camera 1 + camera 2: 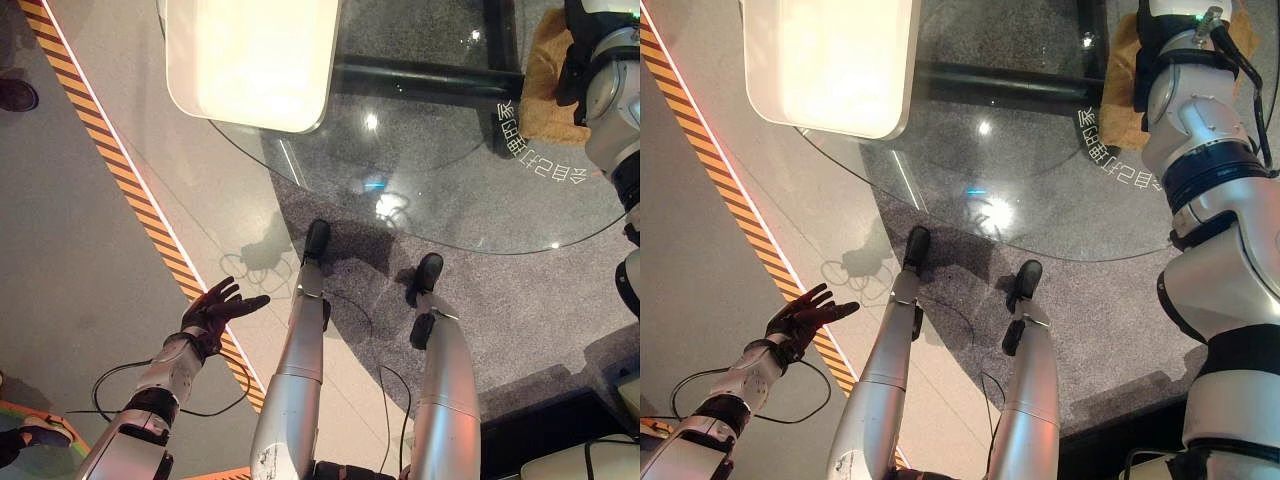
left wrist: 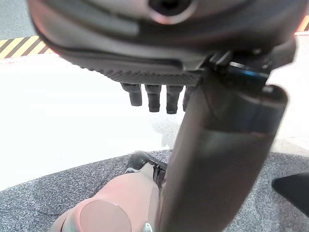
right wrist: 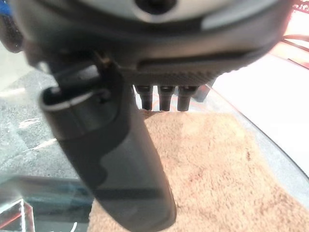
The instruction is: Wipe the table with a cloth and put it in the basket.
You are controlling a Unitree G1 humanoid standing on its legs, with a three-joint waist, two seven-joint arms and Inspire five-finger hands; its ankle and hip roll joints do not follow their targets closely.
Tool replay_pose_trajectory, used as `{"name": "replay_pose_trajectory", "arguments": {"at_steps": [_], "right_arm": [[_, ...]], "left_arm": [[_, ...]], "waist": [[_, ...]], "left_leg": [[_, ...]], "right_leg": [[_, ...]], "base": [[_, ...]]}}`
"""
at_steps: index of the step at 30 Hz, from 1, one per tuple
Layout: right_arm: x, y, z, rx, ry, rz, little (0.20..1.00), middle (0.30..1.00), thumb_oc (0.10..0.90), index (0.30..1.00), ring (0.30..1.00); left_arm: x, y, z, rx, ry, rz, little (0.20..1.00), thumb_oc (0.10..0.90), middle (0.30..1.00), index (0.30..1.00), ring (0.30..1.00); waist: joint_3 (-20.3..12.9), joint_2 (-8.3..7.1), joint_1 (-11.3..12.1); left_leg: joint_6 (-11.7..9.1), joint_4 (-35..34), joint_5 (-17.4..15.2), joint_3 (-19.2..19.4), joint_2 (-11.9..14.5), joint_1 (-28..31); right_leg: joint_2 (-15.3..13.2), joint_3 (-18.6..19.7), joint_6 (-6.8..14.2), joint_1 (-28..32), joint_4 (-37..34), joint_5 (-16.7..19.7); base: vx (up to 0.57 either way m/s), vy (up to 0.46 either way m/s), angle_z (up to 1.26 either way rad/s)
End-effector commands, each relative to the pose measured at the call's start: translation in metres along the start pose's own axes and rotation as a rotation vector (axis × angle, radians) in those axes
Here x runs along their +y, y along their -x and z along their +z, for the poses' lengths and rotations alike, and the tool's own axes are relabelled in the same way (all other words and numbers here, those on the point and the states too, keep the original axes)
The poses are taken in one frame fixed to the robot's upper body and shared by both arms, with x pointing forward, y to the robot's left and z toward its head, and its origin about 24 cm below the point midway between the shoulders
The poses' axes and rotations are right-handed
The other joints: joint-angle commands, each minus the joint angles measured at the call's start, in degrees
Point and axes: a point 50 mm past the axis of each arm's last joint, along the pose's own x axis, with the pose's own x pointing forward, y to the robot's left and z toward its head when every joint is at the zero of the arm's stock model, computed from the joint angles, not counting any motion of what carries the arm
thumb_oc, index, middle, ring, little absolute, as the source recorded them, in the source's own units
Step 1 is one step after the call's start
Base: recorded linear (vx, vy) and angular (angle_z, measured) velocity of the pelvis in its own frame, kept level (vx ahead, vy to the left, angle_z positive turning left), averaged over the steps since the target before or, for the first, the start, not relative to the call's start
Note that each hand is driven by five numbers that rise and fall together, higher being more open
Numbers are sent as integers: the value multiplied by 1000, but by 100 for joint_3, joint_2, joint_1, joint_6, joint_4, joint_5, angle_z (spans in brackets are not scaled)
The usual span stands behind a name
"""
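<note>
Left hand (image 1: 215, 308) fingers spread, low; right hand (image 3: 145, 72) fingers straight above brown cloth (image 3: 207, 164).

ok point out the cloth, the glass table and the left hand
cloth (image 3: 212, 169): right wrist view, middle of its brown pile
glass table (image 1: 450, 200): left eye view, bare glass near the rim
left hand (image 1: 212, 308): left eye view, palm

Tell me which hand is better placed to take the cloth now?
The right hand: it hangs over the brown cloth on the glass table, fingers straight. The left hand is open, low beside the table, away from the cloth.
</note>
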Motion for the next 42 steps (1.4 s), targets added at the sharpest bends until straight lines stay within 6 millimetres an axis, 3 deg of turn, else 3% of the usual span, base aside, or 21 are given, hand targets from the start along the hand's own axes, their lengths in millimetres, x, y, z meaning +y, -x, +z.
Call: {"name": "replay_pose_trajectory", "arguments": {"at_steps": [1,42], "right_arm": [[-36,-2,-20,63,59,-105,200,300,100,300,300],[-36,-2,-18,49,46,-125,200,300,100,300,300]], "left_arm": [[25,11,-11,32,-32,61,900,800,900,900,900],[23,11,-10,22,-23,49,900,800,900,900,900]], "waist": [[-103,149,-77],[-103,169,-70]], "left_leg": [[808,205,-328,478,-665,-19],[804,-22,-232,408,-663,98]], "right_leg": [[412,-547,-264,234,-457,76],[437,-525,-236,326,-718,168]], "base": [[0,0,0],[0,0,0]]}}
